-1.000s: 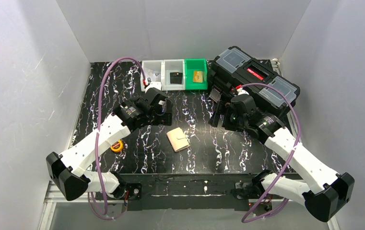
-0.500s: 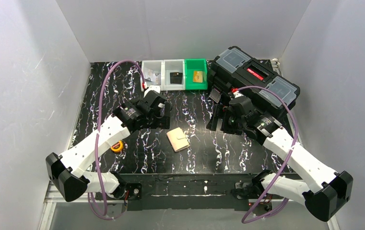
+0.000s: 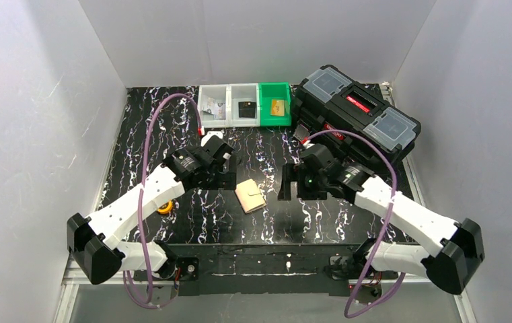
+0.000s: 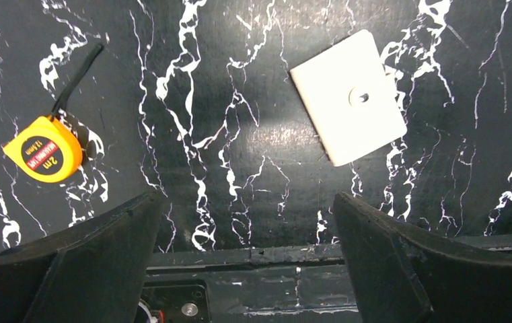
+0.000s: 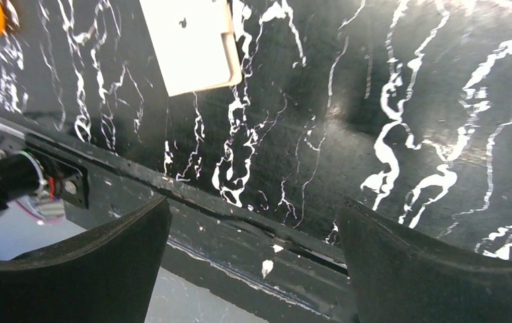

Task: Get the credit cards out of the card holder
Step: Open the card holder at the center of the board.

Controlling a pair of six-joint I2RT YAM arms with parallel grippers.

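Either side of the card holder, which lies shut and flat, the left gripper and right gripper hover with jaws spread wide and empty. No credit cards show, so one gripper should probably pin the cream body while the other lifts the flap at its snap stud. Behind the card holder, a green bin holds a tan-gold flat piece, the clear bin alongside holds something black, and the black toolbox is closed.

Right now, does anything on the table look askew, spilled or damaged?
Nothing spilled or damaged. The card holder lies shut and skewed between the open left gripper and right gripper. The toolbox also sits at an angle.
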